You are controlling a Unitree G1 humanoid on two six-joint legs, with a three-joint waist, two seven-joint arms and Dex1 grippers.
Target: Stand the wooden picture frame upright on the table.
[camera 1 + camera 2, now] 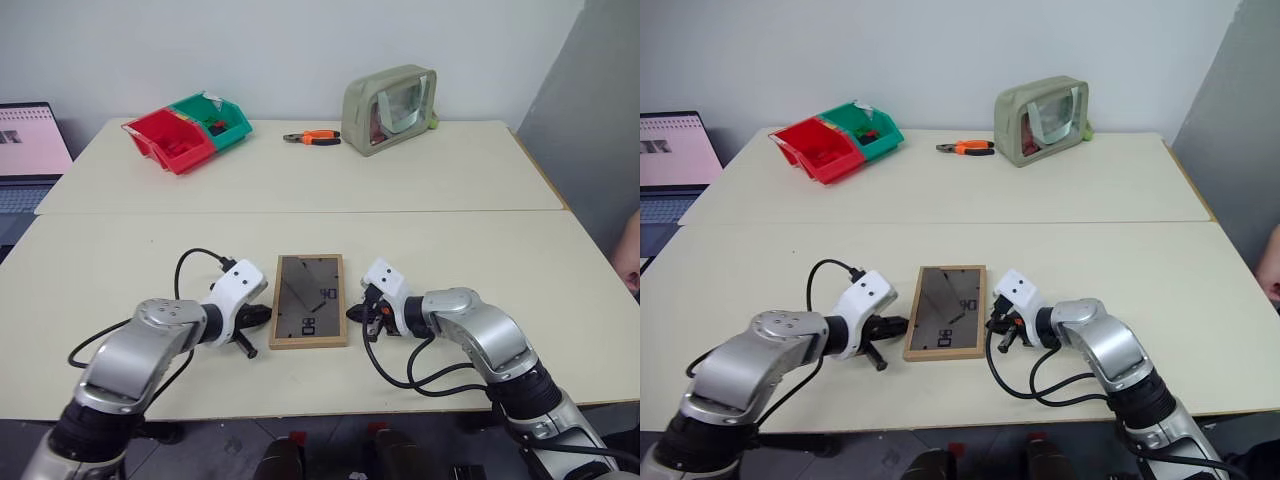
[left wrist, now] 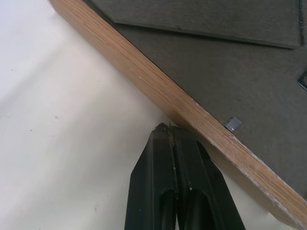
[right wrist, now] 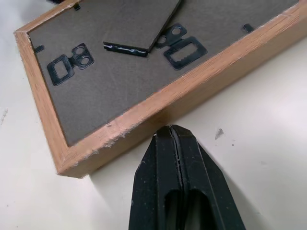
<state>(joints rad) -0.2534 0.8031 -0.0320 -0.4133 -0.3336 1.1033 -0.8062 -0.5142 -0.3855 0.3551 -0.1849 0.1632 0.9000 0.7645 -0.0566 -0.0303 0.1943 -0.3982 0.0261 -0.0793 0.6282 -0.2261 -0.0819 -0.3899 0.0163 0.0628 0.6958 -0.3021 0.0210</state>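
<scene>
The wooden picture frame (image 1: 309, 300) lies flat on the near half of the desk (image 1: 300, 190), back side up, between the two grippers. Its rim is light oak-coloured wood with a visible grain, slightly frayed along one edge in the right wrist view. The back panel is a dark grey-brown fibreboard with a matt, felt-like texture. A stand leg (image 3: 139, 26) of the same board lies on it, its tip lifted a little. Two black metal hanger plates (image 3: 184, 50) with slots and holes are fixed to the panel, and a small metal retaining tab (image 2: 232, 124) sits by the rim. No writing can be read on the frame.

The left gripper (image 2: 165, 129) has its two black fingers pressed together, holding nothing, with the tips right at the frame's left long edge. The right gripper (image 3: 173, 130) is likewise fully closed and empty, its tips just beside the frame's right long edge, near a corner.

The desk is a cream, smooth tabletop with a seam across its middle. On the far half stand a red plastic bin (image 1: 168, 140) and a green plastic bin (image 1: 220, 120) touching each other, orange-handled pliers (image 1: 312, 138) and an olive fabric pouch (image 1: 390, 108) with a clear window. A laptop (image 1: 28, 150) with a pink screen sits beyond the desk's left end; its text is too small to read.
</scene>
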